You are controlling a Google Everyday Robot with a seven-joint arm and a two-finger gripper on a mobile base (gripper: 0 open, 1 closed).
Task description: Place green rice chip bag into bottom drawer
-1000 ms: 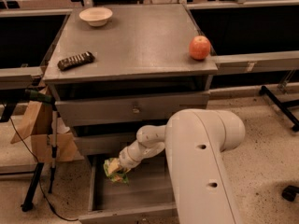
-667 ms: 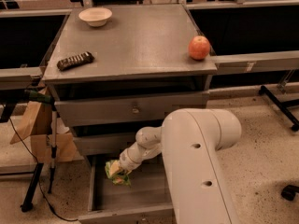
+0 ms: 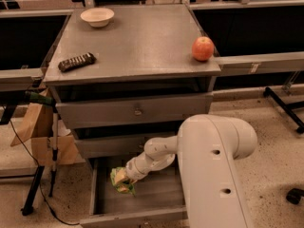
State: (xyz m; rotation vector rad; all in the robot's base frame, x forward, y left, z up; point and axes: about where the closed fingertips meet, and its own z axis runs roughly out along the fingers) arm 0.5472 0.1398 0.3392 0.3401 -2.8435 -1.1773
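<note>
A: What is being released by the gripper point(image 3: 125, 176)?

B: The bag point(image 3: 121, 183) is being released at its top by opening fingers. It is inside the open drawer point(image 3: 154, 196), toward the left side.

A: What is being risked?

B: Whether the bag is touching the drawer floor cannot be told. Dropped from height, it could be tipped against the left wall. Crumpled foil could also be snagged and dragged out while the arm point(image 3: 213, 165) is being withdrawn under the middle drawer point(image 3: 109, 145).

Bench point(image 3: 142, 46) top: bowl point(image 3: 97, 17) rear left, bar point(image 3: 76, 61) front left, apple point(image 3: 203, 48) right edge. Below, bottom drawer point(image 3: 152, 197) pulled out; end effector point(image 3: 123, 176) over its left part, at green rice chip bag point(image 3: 124, 187)
</note>
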